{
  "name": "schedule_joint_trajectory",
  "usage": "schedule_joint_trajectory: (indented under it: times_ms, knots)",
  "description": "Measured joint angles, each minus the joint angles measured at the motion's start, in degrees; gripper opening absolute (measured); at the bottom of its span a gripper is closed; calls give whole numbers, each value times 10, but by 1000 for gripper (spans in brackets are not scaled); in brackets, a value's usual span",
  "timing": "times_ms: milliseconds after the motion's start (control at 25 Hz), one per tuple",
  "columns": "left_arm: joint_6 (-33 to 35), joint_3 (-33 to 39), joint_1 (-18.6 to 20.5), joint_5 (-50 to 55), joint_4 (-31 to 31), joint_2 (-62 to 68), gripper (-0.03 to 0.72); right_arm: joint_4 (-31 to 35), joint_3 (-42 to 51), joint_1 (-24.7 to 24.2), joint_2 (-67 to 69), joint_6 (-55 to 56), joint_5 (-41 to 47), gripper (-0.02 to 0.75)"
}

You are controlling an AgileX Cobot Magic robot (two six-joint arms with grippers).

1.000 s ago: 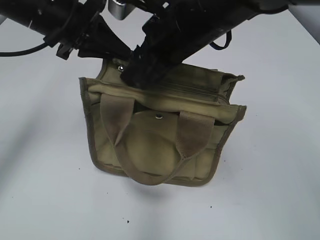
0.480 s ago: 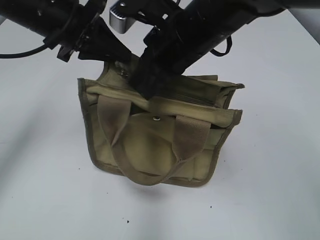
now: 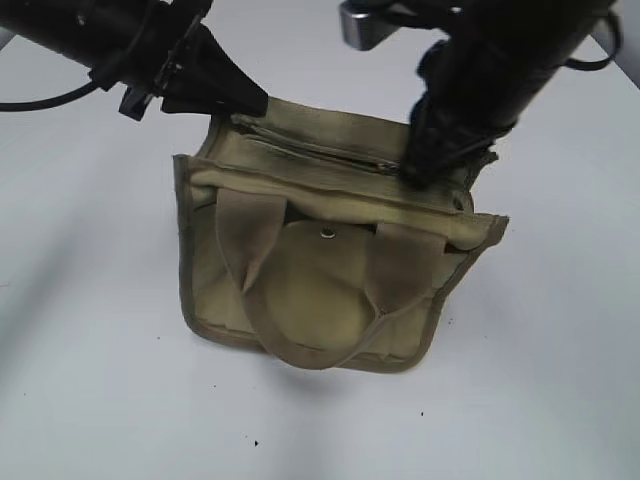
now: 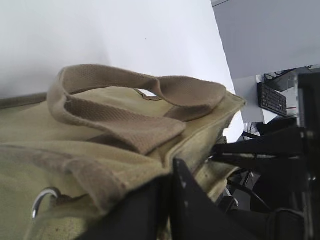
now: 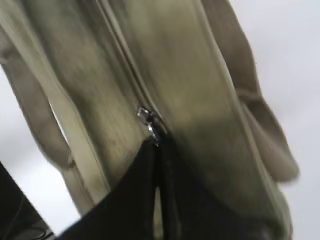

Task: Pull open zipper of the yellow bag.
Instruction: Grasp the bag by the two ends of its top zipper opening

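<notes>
The yellow bag (image 3: 320, 290) stands upright on the white table, handles drooping over its front flap. Its zipper (image 3: 320, 150) runs along the top, and a dark gap shows along it. My left gripper (image 3: 245, 103) is shut on the bag's top left corner; in the left wrist view the fingers (image 4: 169, 182) pinch the canvas edge (image 4: 100, 145). My right gripper (image 3: 420, 175) is at the right end of the zipper. In the right wrist view its fingertips (image 5: 159, 147) are shut on the silver pull tab (image 5: 148, 121).
The white table (image 3: 560, 350) surrounds the bag on all sides. A silver block (image 3: 365, 25) on the right arm hangs above the bag's back edge. A round snap button (image 3: 328, 234) sits on the front flap. A metal ring (image 4: 42, 200) shows near the left gripper.
My right gripper has closed and travelled from the left-middle of the bag's top to its right end along the zipper. The bag has shifted slightly right. The left gripper has kept its hold.
</notes>
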Motion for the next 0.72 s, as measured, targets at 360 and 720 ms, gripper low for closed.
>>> schedule_joint_trajectory:
  times_ms: [360, 720]
  knots:
    - [0, -1, 0, -1, -3, 0, 23, -36, 2, -93, -58, 96, 136, 2]
    - [0, -1, 0, 1, 1, -2, 83, 18, 2, -99, -65, 134, 139, 123]
